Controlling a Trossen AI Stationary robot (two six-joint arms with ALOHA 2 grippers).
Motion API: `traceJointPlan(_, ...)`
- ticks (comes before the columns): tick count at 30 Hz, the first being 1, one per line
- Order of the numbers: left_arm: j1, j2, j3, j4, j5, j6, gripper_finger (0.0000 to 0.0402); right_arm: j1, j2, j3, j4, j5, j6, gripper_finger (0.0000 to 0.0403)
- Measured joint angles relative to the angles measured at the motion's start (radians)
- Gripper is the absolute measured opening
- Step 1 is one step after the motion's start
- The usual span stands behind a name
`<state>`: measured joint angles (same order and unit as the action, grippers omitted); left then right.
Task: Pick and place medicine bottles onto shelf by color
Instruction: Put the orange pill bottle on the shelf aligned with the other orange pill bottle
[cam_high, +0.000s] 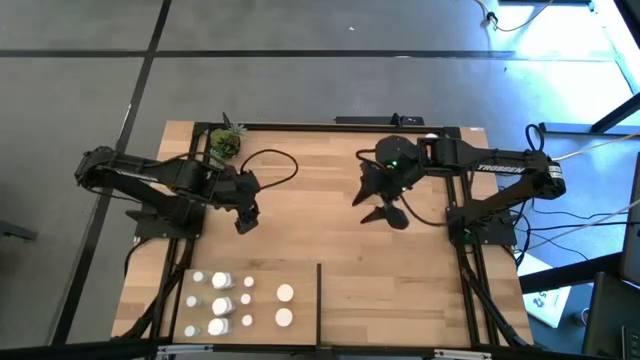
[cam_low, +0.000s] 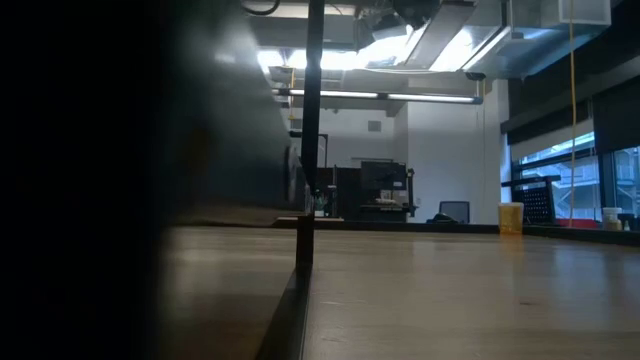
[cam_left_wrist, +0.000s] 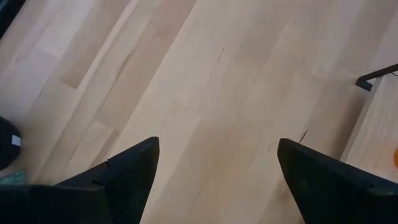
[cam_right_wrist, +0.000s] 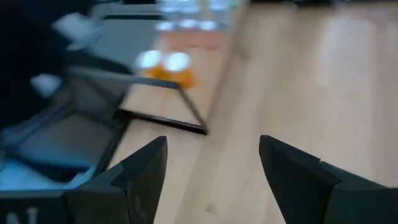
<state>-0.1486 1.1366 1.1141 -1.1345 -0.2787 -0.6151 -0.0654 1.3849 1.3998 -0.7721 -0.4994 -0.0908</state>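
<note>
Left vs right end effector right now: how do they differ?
The left end effector hangs over the table's left half, near the potted plant and closer to the medicine bottles; the right end effector hangs right of centre, farther from them. The left points toward the bottles' edge of the table; the right's fingers splay sideways. Both are open, empty, above bare wood.

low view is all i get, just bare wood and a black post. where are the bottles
Observer: The bottles stand clustered at the bottom left of the high view, left of the thin black divider.
Operator: any arm near them
Observer: No. The left gripper hangs open above the cluster in that view, over bare table.
Operator: and the right one
Observer: The right gripper is open and empty over the table's middle.
</note>
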Motion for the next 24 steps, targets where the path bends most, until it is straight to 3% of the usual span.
traceJointPlan(7,0.0,0.006,0.0,0.005,-0.002,0.0,0.0322,-0.038,-0.001,0.036,-0.186,0.549,0.315,0.0257)
traceJointPlan(10,0.0,0.008,0.0,0.012,-0.001,-0.003,0.0322,-0.092,-0.002,0.085,-0.298,0.728,0.44,0.0257)
traceJointPlan(12,0.0,0.007,0.0,0.028,-0.002,-0.004,0.0322,-0.144,-0.002,0.117,-0.351,0.767,0.496,0.0257)
traceJointPlan(18,0.0,0.007,0.0,0.086,-0.005,-0.003,0.0322,-0.348,0.002,0.146,-0.451,0.743,0.659,0.0257)
traceJointPlan(24,-0.001,0.007,0.0,0.11,-0.053,-0.003,0.0322,-0.589,0.051,0.146,-0.529,0.742,0.664,0.0257)
